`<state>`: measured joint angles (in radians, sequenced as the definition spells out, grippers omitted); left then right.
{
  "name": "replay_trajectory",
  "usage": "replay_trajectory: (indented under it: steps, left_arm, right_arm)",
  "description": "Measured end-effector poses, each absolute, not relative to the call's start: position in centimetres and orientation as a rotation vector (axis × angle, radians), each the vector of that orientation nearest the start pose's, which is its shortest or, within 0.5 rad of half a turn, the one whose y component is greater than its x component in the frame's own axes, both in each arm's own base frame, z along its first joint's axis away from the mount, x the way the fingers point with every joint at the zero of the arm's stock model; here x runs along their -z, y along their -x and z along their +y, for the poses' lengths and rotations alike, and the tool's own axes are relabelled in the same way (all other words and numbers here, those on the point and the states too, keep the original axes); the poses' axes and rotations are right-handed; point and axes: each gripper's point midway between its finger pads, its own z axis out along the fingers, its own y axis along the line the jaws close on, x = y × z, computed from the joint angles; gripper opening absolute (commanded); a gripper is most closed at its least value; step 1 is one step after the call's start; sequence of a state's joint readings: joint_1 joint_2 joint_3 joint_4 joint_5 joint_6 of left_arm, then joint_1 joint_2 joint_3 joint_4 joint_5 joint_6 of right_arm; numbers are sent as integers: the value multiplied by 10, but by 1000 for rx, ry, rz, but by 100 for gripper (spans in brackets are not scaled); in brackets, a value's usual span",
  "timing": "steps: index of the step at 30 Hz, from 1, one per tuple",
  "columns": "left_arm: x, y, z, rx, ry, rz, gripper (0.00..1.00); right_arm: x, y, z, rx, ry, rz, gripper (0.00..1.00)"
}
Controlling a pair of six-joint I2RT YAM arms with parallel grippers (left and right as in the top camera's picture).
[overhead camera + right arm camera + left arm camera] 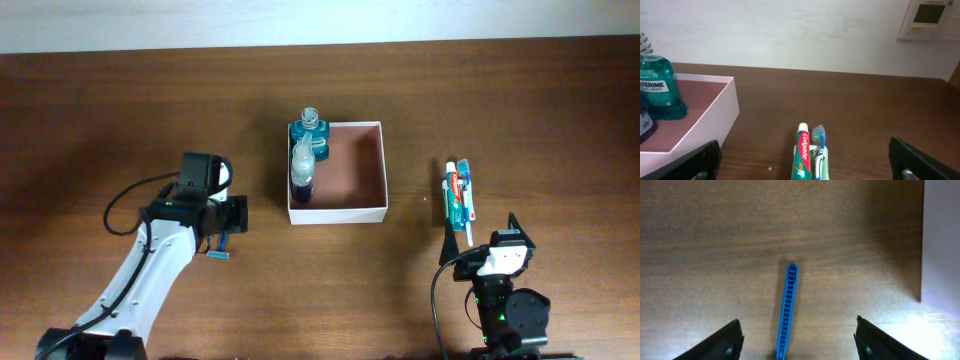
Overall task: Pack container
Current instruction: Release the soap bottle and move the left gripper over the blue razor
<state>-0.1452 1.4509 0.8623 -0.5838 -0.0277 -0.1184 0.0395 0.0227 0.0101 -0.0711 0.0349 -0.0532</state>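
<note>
The container [355,165], with two bottles [308,145] packed at its left wall, is set mid counter [520,110]. The left pincer [800,342] is held wide over a blue razor [788,305]; the right pincer [807,162], wider still, faces toothpaste [803,150]. Lowering and closing on the razor is judged next

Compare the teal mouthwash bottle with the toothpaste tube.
The teal mouthwash bottle stands upright inside the container, in its far-left corner. The toothpaste tube lies flat on the table, to the container's right. The bottle is see-through teal, while the tube is opaque red, white and green. The bottle is tall and wide, the tube long and thin. Both are toiletries.
</note>
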Motion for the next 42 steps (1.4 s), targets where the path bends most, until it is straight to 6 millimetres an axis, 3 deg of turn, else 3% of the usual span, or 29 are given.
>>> replay_trajectory:
  steps: [10, 26, 33, 37, 42]
  left_arm:
    - [-38, -315, -40, 31, -40, 2733, 63]
    - [2, -320, -40, 12, -41, 2805, 62]
    - [3, -326, -37, -13, -23, 2797, 27]
    - [3, -327, -37, -15, -22, 2795, 19]
    - [2, -327, -37, -14, -18, 2792, 1]
  right_arm:
    - [-156, -247, 4, 39, 49, 1654, 99]
    - [-156, -247, 4, 39, 50, 1654, 99]
    - [-156, -247, 4, 39, 50, 1654, 99]
    - [-156, -247, 4, 39, 50, 1654, 99]
    - [-156, -247, 4, 39, 50, 1654, 99]
